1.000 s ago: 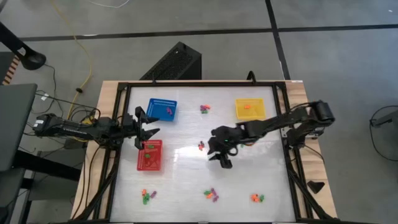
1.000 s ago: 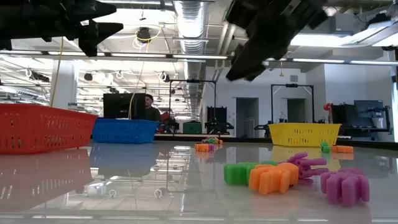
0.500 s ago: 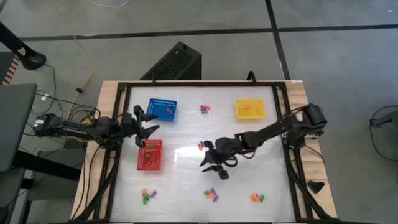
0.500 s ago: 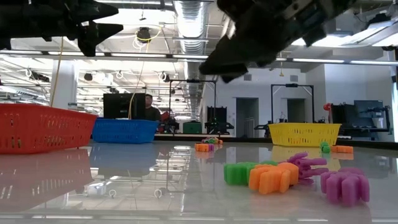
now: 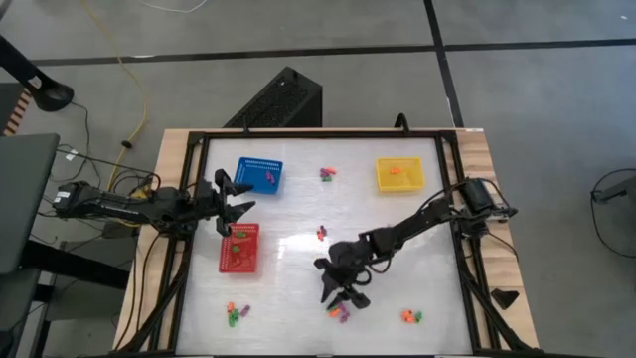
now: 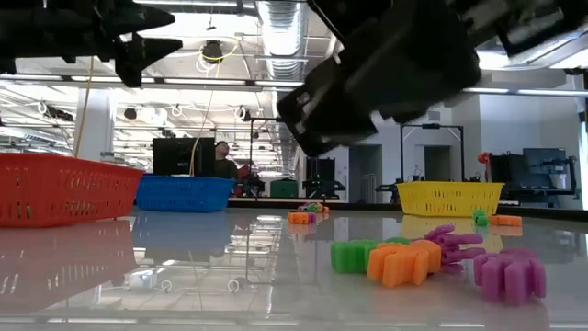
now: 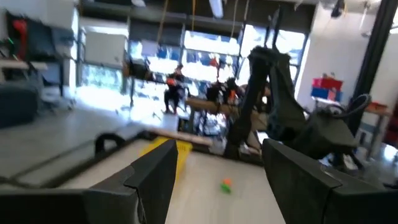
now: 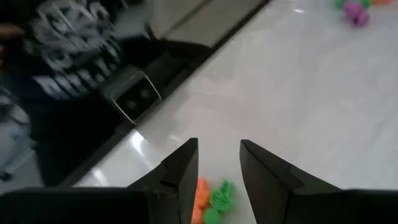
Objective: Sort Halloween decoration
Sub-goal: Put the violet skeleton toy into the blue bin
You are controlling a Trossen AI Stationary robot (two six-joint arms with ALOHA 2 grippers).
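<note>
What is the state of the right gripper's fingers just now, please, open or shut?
Open: the right gripper shows a clear gap between its fingers, with nothing held, above orange and green trinkets.

You're working in a robotics lab or industrial test hall. Across the glossy white surface (image 6: 230, 276) in the low view, the upper part of the frame shows exposed silver ductwork (image 6: 276, 23) and strip lights under an open ceiling, with black metal frames (image 6: 432, 156) standing at the right and a seated person (image 6: 220, 158) at centre left. In the high view, a bare grey concrete floor (image 5: 298, 30) fills the top, and a yellow cable (image 5: 134, 89) trails at upper left.
</note>
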